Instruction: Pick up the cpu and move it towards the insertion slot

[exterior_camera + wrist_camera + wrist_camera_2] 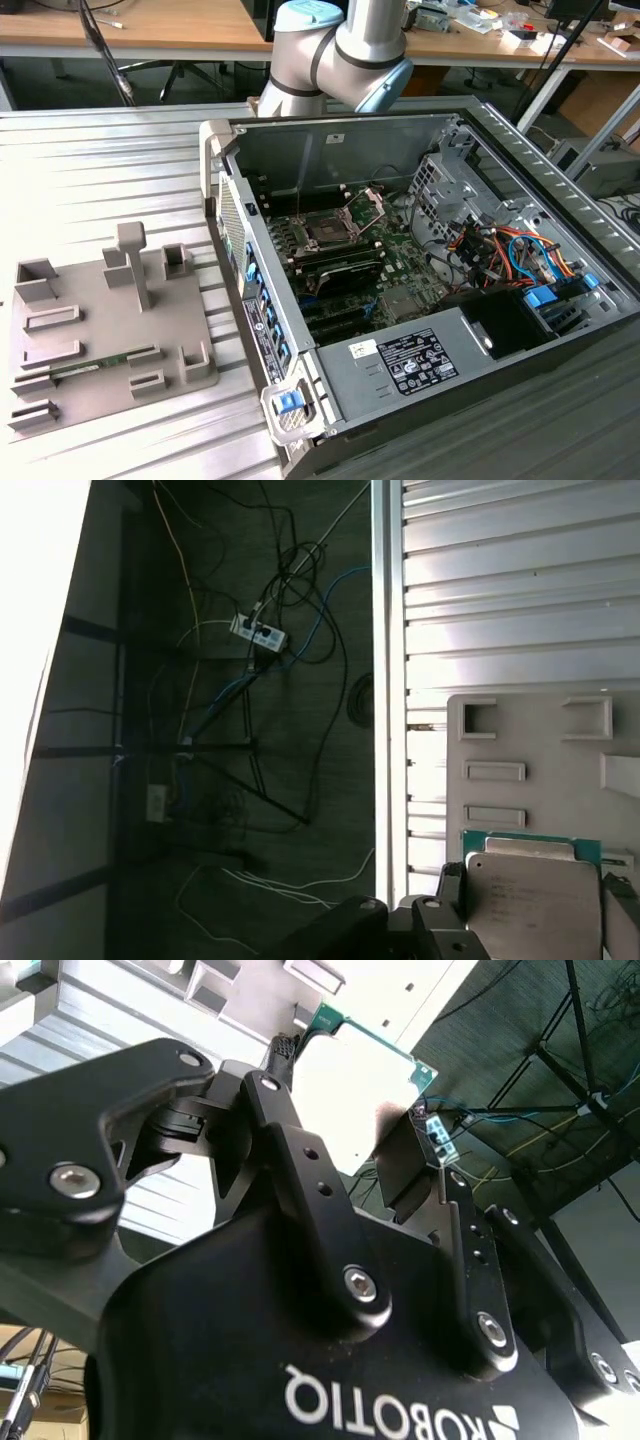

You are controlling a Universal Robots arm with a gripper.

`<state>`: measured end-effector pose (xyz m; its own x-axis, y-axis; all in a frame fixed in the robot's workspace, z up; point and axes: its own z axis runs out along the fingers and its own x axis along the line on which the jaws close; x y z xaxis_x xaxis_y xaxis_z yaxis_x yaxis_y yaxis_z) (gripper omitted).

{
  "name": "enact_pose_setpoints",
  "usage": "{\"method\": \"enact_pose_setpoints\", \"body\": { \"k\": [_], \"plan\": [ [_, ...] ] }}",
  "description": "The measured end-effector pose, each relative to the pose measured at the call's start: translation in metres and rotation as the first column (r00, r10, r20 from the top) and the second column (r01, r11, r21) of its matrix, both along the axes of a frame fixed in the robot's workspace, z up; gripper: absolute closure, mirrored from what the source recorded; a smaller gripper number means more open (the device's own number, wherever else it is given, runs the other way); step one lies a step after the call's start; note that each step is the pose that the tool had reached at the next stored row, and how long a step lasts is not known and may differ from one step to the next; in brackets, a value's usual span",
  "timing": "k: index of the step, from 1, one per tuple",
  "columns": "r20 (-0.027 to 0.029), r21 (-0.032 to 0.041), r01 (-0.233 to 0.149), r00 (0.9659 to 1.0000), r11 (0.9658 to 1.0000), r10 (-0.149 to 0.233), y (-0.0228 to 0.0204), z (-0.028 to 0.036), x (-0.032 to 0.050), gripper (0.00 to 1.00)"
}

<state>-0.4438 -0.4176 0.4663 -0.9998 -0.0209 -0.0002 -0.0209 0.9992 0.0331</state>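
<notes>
In both wrist views my gripper [352,1110] is shut on the cpu [345,1075], a flat square chip with a pale top and a green rim. One black finger [283,1055] presses one edge and the other finger [415,1165] the opposite edge. In the first wrist view the cpu [532,905] hangs high above the grey fixture tray [530,745]. The insertion slot [328,232] lies on the green board inside the open computer case, its silver bracket [366,203] swung up. The arm [345,45] rises behind the case.
The grey fixture tray [100,320] sits on the ribbed metal table [120,160] at the exterior view's left, with a green memory stick [95,367] in it. The case [420,300] holds cables and a drive cage. Floor cables [250,670] run past the table edge.
</notes>
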Motion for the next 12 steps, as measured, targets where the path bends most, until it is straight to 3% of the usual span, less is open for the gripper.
{"method": "enact_pose_setpoints", "body": {
  "k": [12],
  "plan": [
    [0.0001, 0.0, 0.0, 1.0, 1.0, 0.0, 0.0, 0.0234, 0.0, 0.45]
  ]
}}
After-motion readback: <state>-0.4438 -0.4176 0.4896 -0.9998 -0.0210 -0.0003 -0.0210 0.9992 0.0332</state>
